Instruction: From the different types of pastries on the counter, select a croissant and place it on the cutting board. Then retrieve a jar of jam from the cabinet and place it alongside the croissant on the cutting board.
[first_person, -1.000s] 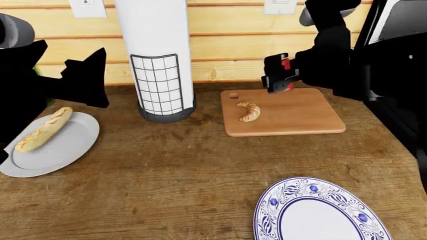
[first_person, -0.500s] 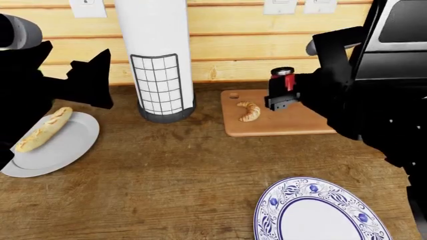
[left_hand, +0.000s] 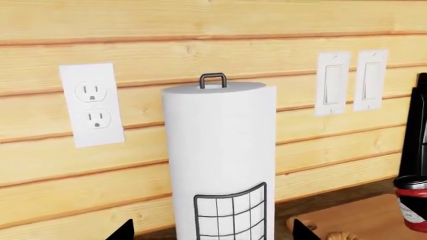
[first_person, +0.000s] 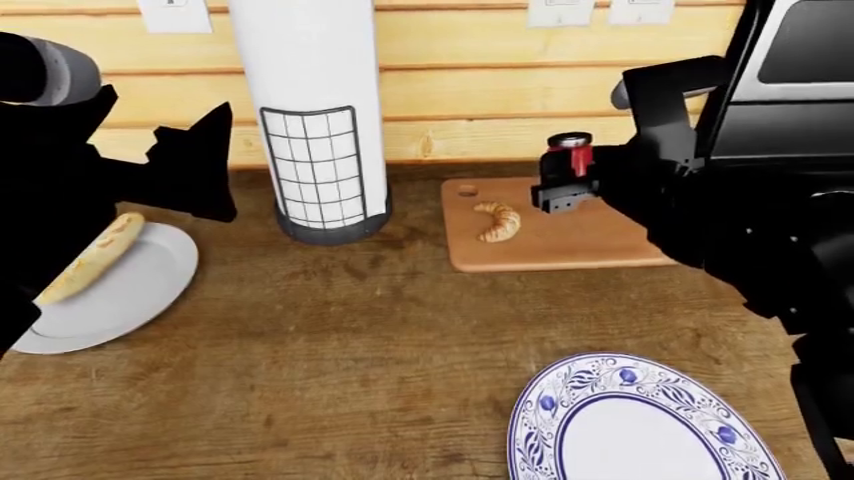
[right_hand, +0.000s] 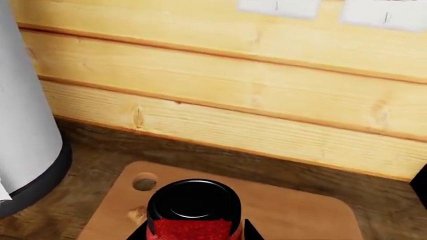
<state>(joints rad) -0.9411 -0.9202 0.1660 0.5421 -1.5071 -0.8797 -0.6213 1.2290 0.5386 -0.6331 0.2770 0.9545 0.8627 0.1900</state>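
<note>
Red jar of jam (first_person: 575, 158) clamped upright in right gripper (first_person: 566, 182), hanging over cutting board (first_person: 607, 240), just beside croissant (first_person: 501, 221) on that board. Best lowered straight down, kept level, released only once seated. Left gripper (first_person: 200, 175) well left of board; grip unreadable.

Kitchen clutter by a pine-plank wall

A paper towel roll (first_person: 308, 100) stands upright in a black wire holder (first_person: 326, 170). A plain white plate (first_person: 127, 290) lies toward the left, a blue-patterned plate (first_person: 641, 420) at the near edge. An outlet (left_hand: 92, 104) and two switches (left_hand: 350, 81) are on the wall.
</note>
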